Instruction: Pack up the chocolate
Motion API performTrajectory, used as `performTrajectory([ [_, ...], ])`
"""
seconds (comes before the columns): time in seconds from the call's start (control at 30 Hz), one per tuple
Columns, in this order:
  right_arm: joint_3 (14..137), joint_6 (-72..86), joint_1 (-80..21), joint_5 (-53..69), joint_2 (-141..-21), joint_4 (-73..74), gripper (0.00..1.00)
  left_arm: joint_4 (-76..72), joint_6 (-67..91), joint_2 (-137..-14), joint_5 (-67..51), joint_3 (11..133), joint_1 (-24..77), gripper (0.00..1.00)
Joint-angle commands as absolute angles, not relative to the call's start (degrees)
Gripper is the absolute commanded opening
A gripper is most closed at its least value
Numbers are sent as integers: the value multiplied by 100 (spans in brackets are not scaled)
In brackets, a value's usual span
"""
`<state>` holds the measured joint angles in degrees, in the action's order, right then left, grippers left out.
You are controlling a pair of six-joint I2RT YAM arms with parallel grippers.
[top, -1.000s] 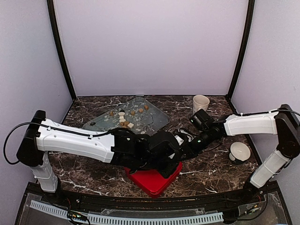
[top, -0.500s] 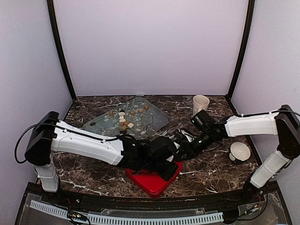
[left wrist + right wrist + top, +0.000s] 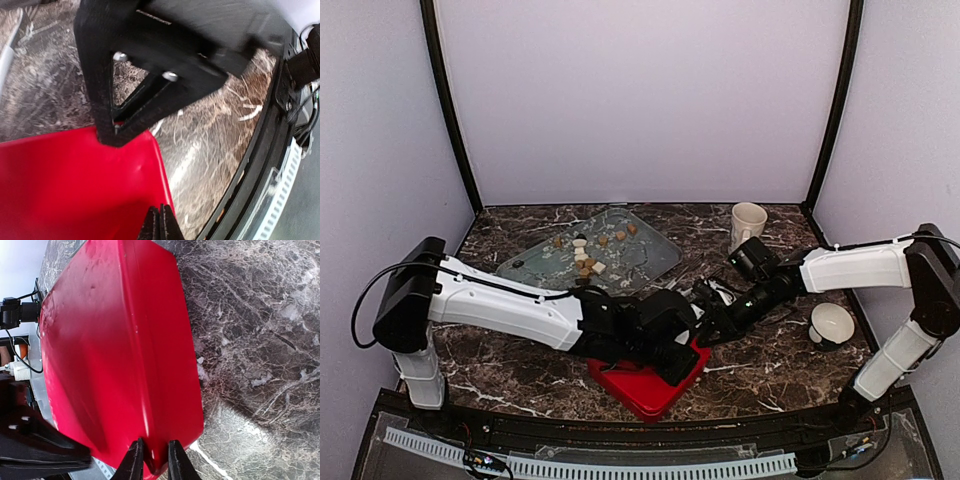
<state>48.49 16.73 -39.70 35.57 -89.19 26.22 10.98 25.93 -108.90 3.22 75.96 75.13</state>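
Note:
The chocolate (image 3: 588,256), small tan, cream and dark lumps, lies on a glass tray (image 3: 650,255) at the back left, far from both grippers. A red box (image 3: 642,388) sits at the near middle. My right gripper (image 3: 706,327) has come in from the right; in the right wrist view its jaws (image 3: 152,460) clamp the box's corner (image 3: 125,355). My left gripper (image 3: 686,347) lies over the box's right side; in the left wrist view its fingertips (image 3: 160,220) are pressed together above the red edge (image 3: 75,190). The right gripper's black finger (image 3: 150,95) touches the far corner.
A cream mug (image 3: 748,220) stands at the back right. A white cup (image 3: 832,323) sits on the marble near the right arm's elbow. The black table rim (image 3: 265,150) runs close to the box's near side. Purple walls close in the table.
The left arm's shoulder swung right and its gripper settled lower over the box. The right gripper moved slightly down and left onto the box's corner. The box has stayed in place.

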Motion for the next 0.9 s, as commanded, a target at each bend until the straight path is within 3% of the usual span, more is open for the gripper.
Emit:
performTrajectory([
  [0.0, 4586, 1691, -4043, 3190, -9173, 3696, 18, 1930, 1870, -9955, 609, 7819, 7591, 0],
  [0.3, 4831, 1644, -4043, 3161, -9170, 3738, 20, 2514, 1780, -8876, 429, 6836, 7989, 0],
  [0.63, 4833, 1648, -4043, 3141, -9205, 3740, 20, 2179, 2425, -9689, -598, 5748, 8118, 0],
  [0.87, 4906, 1627, -4043, 3161, -9229, 3761, 20, 2660, 2189, -9414, -320, 6107, 8183, 0],
])
